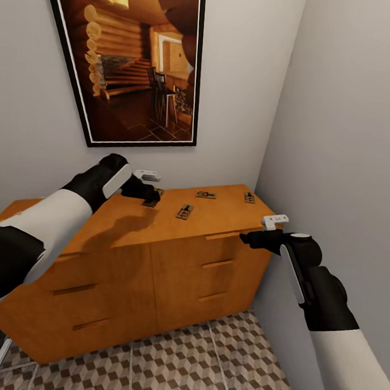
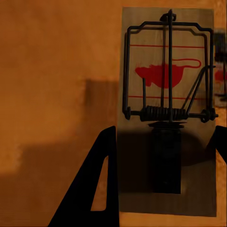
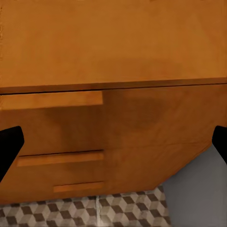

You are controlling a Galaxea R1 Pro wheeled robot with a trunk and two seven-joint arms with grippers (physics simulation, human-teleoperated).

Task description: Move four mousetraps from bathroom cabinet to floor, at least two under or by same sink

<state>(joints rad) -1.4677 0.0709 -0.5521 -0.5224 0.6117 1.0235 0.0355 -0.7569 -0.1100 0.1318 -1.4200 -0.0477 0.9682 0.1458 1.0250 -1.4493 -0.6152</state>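
Patterned cube tiles of the floor (image 1: 206, 364) lie below the smooth orange-brown wooden cabinet (image 1: 154, 273). Four flat wooden mousetraps rest on its top: one (image 2: 168, 109) between the spread fingers of the left gripper (image 1: 150, 199), three more (image 1: 185, 212) (image 1: 206, 194) (image 1: 249, 197) lying free. By the cabinet's front edge, the right gripper (image 1: 251, 238) hangs wide open, empty.

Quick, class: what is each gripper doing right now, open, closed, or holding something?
Left gripper: open, fingers either side of a mousetrap on the cabinet top, not gripping.
Right gripper: open, empty, facing the cabinet's drawer fronts.
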